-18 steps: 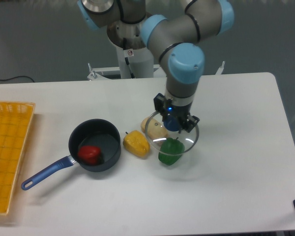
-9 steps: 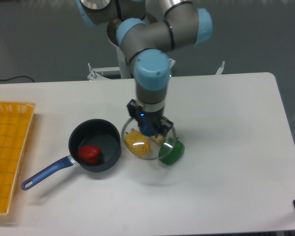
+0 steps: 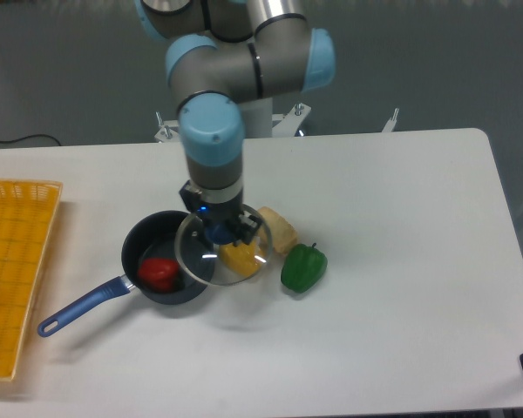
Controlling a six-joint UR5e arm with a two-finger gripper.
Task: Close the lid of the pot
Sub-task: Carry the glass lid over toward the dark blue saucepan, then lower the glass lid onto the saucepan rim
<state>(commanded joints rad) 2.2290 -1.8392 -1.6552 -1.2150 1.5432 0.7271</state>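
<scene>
The pot (image 3: 161,246) is a small dark grey-blue saucepan with a long blue handle (image 3: 78,309) pointing to the front left. A red pepper (image 3: 158,273) lies inside it. My gripper (image 3: 220,232) is shut on the blue knob of the lid (image 3: 221,250), a clear glass disc with a metal rim. It holds the lid in the air, overlapping the pot's right edge and the yellow pepper (image 3: 241,258).
A beige item (image 3: 277,229) and a green pepper (image 3: 303,267) lie right of the lid. A yellow basket (image 3: 13,270) stands at the table's left edge. The arm's base (image 3: 244,113) is at the back.
My gripper has carried the lid steadily to the left, from above the green pepper to the pot's right edge. The pot and the vegetables have not moved.
</scene>
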